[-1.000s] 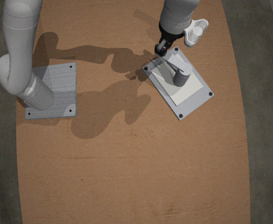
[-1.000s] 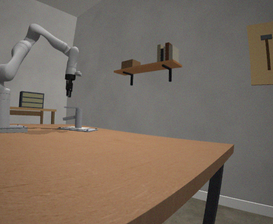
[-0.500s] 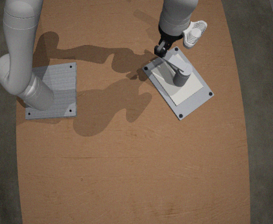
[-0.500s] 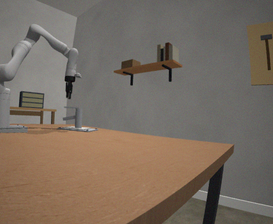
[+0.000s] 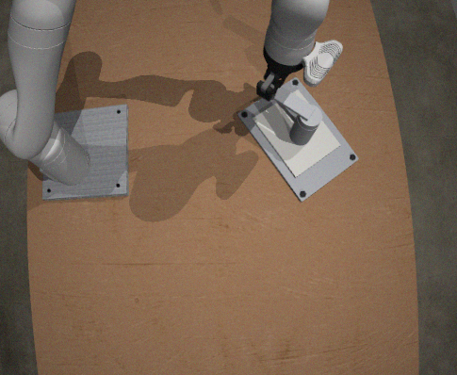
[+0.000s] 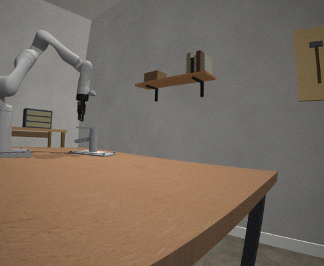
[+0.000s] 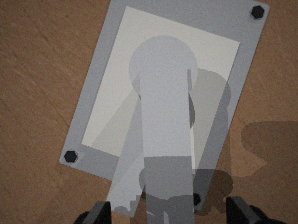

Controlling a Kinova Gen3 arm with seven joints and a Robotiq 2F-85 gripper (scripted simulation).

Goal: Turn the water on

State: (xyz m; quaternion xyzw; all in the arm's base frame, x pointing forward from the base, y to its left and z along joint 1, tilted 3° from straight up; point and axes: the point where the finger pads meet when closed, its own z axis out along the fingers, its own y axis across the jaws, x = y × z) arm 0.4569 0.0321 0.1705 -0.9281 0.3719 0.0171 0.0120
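The tap is a grey cylinder on a grey plate with a white inset, at the table's far right. Its flat lever lies about level and points toward the plate's far left corner; it also shows in the side view and in the wrist view. A lower spout sticks out beside it. My gripper hangs above the lever's free end, pointing down, with a clear gap below the fingers in the side view. The fingers stand open on either side of the lever's tip and hold nothing.
The arm's base plate is at the table's left. Behind the table a wall shelf holds a box and books, a poster hangs on the wall, and a drawer unit stands on a far bench.
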